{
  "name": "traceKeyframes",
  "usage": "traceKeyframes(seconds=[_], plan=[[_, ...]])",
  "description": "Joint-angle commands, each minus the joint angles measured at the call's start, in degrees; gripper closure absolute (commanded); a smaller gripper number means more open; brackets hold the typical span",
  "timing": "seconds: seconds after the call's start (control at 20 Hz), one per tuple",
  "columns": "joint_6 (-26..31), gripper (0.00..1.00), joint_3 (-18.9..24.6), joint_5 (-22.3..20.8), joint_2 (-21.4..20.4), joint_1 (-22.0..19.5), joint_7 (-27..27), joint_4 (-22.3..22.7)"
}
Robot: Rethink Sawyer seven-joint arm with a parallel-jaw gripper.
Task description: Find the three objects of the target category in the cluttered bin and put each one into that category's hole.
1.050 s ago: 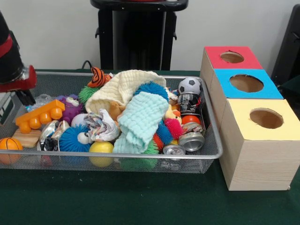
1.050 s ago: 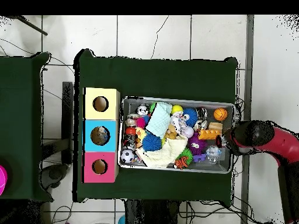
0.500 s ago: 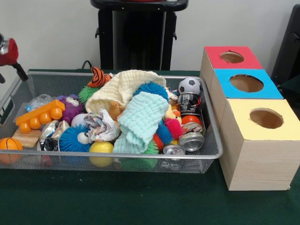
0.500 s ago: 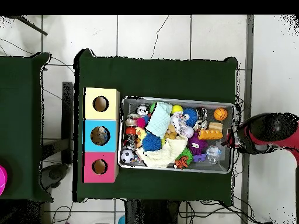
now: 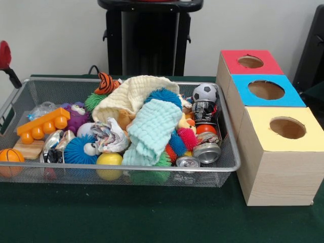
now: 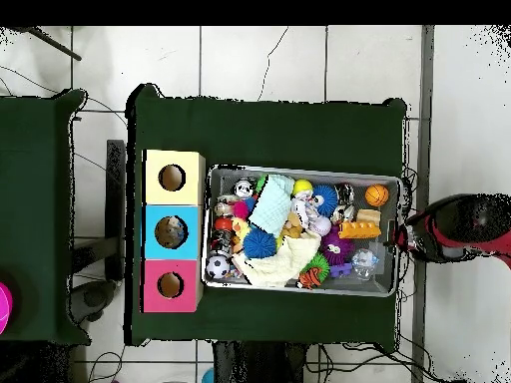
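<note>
A wire mesh bin point(image 5: 121, 166) holds a heap of toys. Among them are a soccer ball point(image 5: 205, 92), a small basketball point(image 5: 10, 155), a yellow ball point(image 5: 109, 159), crushed cans point(image 5: 206, 152), a mint cloth point(image 5: 154, 126) and a cream cloth point(image 5: 132, 93). Beside the bin stand three boxes with round holes: red point(image 5: 230, 58), blue point(image 5: 243, 93) and yellow point(image 5: 259, 124). From overhead, my gripper point(image 6: 403, 237) hangs just outside the bin's end farthest from the boxes, holding nothing that I can see. In the front view only a red and black tip of the arm point(image 5: 6, 63) shows at the left edge.
An orange peg toy point(image 5: 43, 124), a purple creature point(image 5: 77, 114), a blue spiky ball point(image 5: 78, 150) and a striped tiger toy point(image 5: 106, 83) crowd the bin's left half. The red arm point(image 6: 467, 221) reaches in from beyond the table's edge. A second green table point(image 6: 35, 214) stands past the boxes.
The arm has drawn back from the bin's end, outward past the table's edge. In the front view it rose and slid left until nearly out of the picture.
</note>
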Motion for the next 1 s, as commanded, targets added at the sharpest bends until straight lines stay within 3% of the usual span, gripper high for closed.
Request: traceKeyframes(seconds=[0.05,0.3,0.65,1.0], plan=[[-7.58,0.0,1.22,-1.54,2.35,-1.79,-7.05,6.76],[-9.36,0.0,0.81,-1.52,0.7,-2.61,-6.64,10.75],[-11.29,0.0,0.64,-1.88,0.52,-3.03,-5.88,13.06],[-12.79,0.0,0.41,-1.71,-2.97,-3.37,-4.08,17.98]])
